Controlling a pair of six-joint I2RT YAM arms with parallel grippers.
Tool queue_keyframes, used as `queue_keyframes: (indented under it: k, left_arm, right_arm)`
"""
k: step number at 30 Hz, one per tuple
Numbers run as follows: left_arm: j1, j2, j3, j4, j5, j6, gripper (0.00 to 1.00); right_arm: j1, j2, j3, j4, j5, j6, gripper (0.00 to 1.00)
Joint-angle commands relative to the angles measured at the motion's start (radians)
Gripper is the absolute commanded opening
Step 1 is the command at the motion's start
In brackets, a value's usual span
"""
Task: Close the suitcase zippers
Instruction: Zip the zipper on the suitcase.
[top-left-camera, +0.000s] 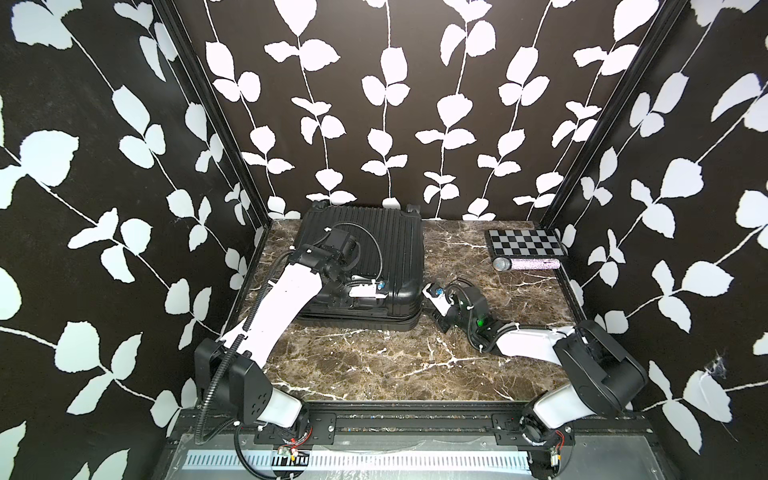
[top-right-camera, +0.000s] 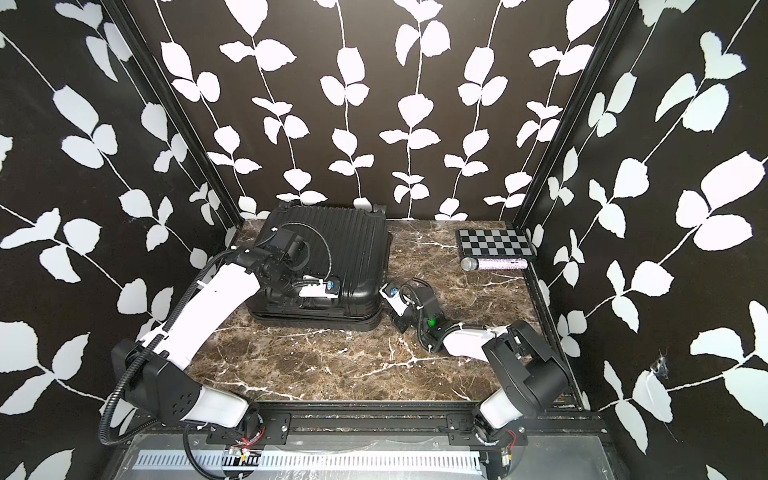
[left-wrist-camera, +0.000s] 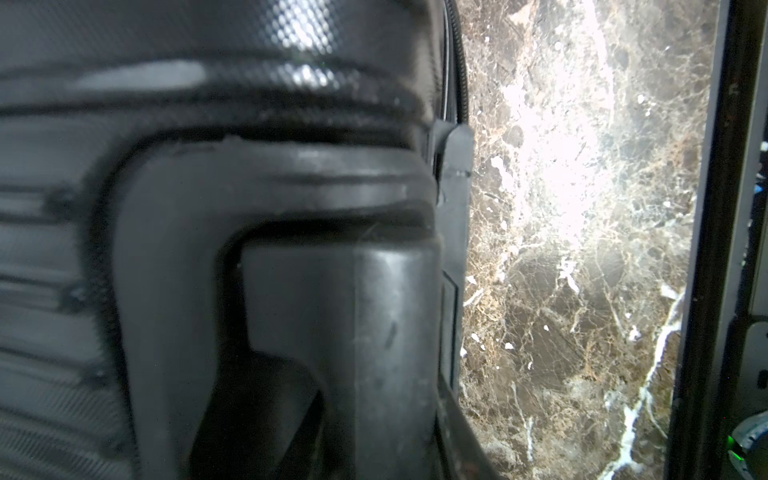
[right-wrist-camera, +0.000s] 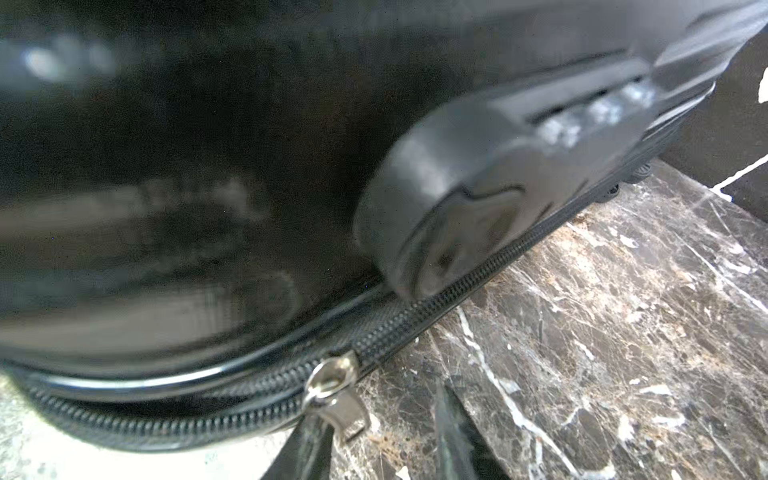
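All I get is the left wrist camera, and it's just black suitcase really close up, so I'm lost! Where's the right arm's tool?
Observer: In both top views the right tool sits low over the marble table, against the right side of the suitcase, near its front corner.
Operator: Is it holding the zipper thingy?
Observer: No. In the right wrist view its fingers stand apart, and the silver zipper pull lies beside one finger, not pinched between them.
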Motion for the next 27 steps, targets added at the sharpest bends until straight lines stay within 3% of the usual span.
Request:
queue_keyframes:
  k: [1,6,13,27]
  left_arm:
    - [0.004,-0.075,0.014,0.05,0.055,0.0,0.04]
    - [0.004,-0.076,0.014,0.05,0.055,-0.002,0.04]
    - [0.004,-0.076,0.023,0.046,0.057,-0.006,0.04]
    - [0.001,-0.066,0.031,0.051,0.051,-0.02,0.03]
  right_arm:
    - [0.019,0.0,0.004,0.073,-0.015,-0.026,0.34]
    - [0.027,-0.017,-0.001,0.077,0.002,-0.042,0.16]
    - [0.027,-0.063,-0.023,0.056,-0.019,-0.046,0.01]
    - [0.026,-0.119,-0.045,-0.001,-0.083,0.0,0.0]
